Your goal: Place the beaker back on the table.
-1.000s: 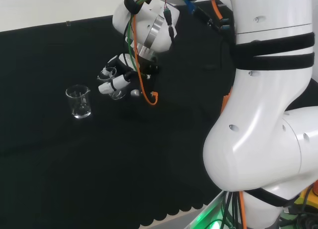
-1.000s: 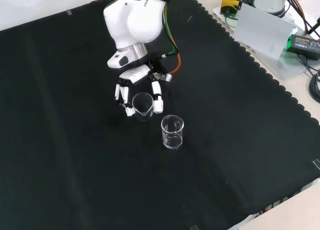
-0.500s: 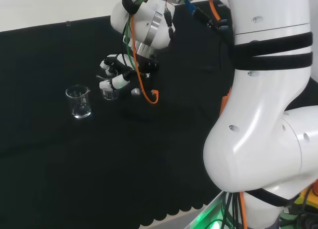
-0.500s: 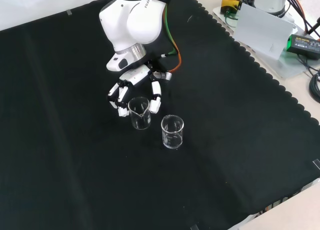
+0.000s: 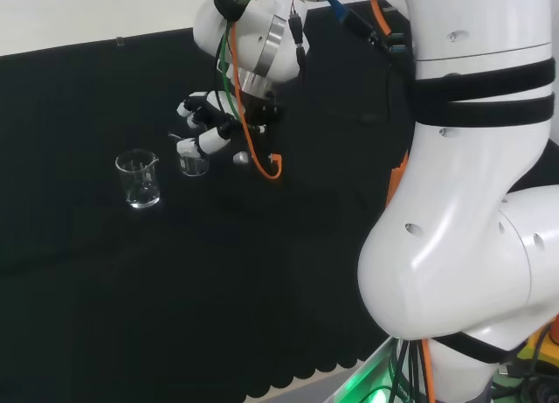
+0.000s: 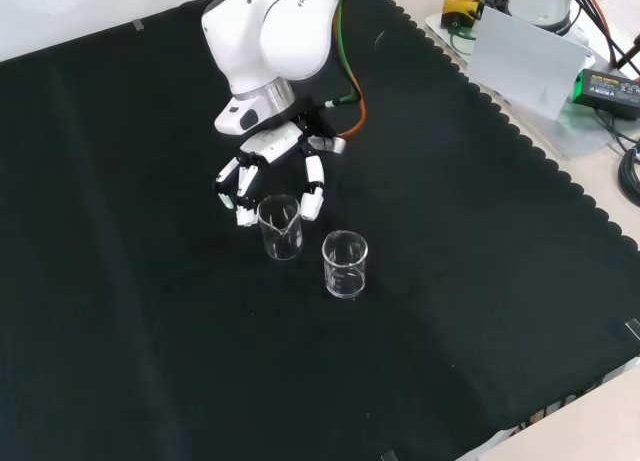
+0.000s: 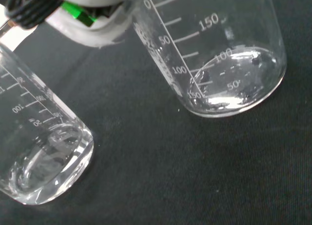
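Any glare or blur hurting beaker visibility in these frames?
Head view: both beakers faint against the black cloth, outlined only by rim highlights. Front view: clearer, bright rims. Wrist view: hand blurred up close, specular glare on the beaker bases.

Hand [image 6: 272, 171] at upper centre of frame, fingers partly open and bent around beaker [image 6: 280, 226] rim. Beaker upright on black cloth [image 6: 120, 311]. Second beaker [image 6: 345, 265] just right and lower, apart.
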You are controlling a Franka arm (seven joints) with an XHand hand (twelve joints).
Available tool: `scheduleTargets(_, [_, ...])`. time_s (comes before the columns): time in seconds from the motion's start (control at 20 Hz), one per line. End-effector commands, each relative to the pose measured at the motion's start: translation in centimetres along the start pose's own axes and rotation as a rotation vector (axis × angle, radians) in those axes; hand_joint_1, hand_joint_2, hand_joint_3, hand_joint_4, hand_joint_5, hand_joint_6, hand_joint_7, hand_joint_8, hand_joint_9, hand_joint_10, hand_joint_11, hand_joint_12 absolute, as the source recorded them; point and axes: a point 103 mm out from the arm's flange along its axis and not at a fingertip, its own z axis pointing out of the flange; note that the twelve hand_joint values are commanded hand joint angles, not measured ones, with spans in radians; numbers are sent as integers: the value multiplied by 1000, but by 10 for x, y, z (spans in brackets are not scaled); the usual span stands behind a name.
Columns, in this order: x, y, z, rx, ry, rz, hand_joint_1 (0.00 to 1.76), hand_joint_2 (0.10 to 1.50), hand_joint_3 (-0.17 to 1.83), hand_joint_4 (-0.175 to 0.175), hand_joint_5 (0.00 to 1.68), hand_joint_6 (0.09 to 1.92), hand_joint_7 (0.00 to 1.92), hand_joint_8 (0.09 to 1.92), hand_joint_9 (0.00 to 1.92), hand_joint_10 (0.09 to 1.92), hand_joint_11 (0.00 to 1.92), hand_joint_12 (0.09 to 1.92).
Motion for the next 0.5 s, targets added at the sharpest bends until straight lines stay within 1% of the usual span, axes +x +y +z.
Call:
scheduleTargets(0.05, [1, -10, -19, -23, -29, 10, 843, 583, 487, -76, 420, 551, 879, 87, 892, 87, 127, 1342])
scheduleTargets(0.5, [9, -32, -49, -65, -47, 21, 839, 588, 476, -77, 436, 507, 874, 87, 887, 87, 122, 1345])
